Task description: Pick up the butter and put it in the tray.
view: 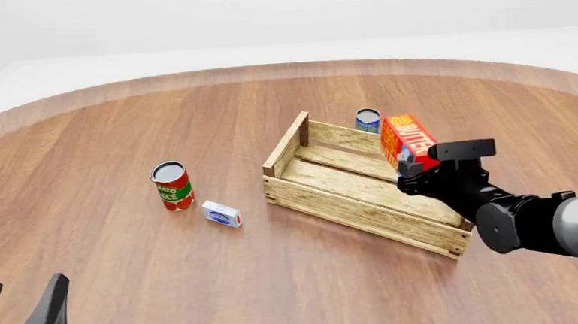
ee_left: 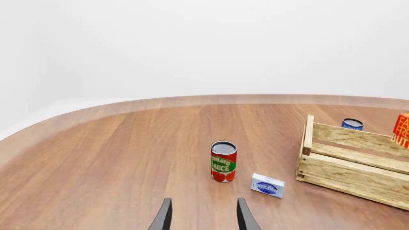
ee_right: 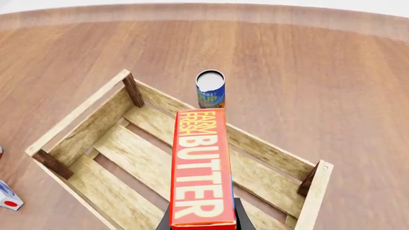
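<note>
Butter (view: pixel 410 141), its carton lettered "FARM FRESH BUTTER", was clamped in the right fingers (view: pixel 410 171) above the tray (view: pixel 357 207). Left fingers (view: pixel 22 310) stood wide apart, holding nothing. On the worktop (view: pixel 116 127) a can (view: pixel 173 186) read "TOMATO SAUCE".

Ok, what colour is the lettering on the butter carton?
Yellow and white on the red-orange butter; clearest in the right wrist view.
</note>
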